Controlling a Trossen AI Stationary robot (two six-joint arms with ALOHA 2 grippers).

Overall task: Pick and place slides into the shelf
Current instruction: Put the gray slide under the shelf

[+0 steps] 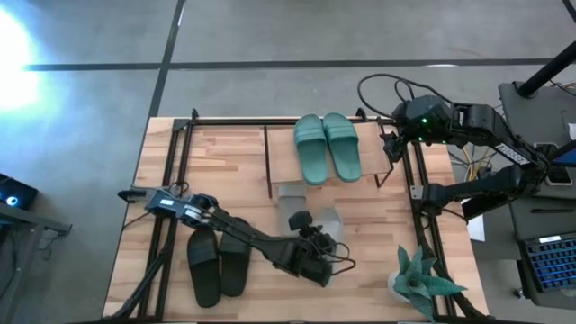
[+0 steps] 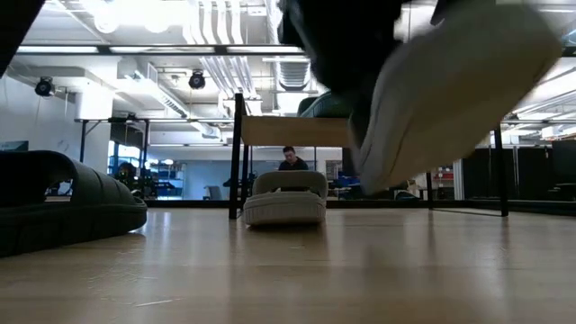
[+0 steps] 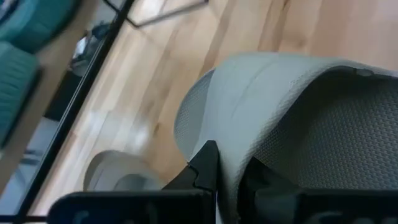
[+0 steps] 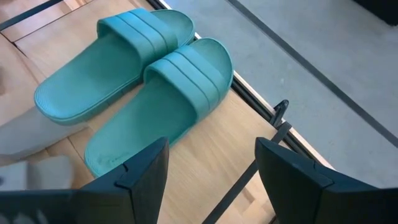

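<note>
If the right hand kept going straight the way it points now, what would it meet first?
Most likely the teal slides on the shelf. The open right hand points at the nearer slide's toe end, nothing between; depth is hard to judge.

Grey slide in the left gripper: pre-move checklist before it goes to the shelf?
1. Left gripper shut on the grey slide: ok, strap clamped in the left wrist view.
2. Slide clear of the table: ok, it hangs above the wood in the low view.
3. Second grey slide located: ok, it lies at the shelf, under its top.
4. Free room on the shelf top: tight, the teal slides fill its middle, only narrow strips on both sides are bare.
5. Right gripper out of the way: not ok, open and hovering beside the teal pair.
6. Black slides off the path: ok, they lie at the near left.
</note>
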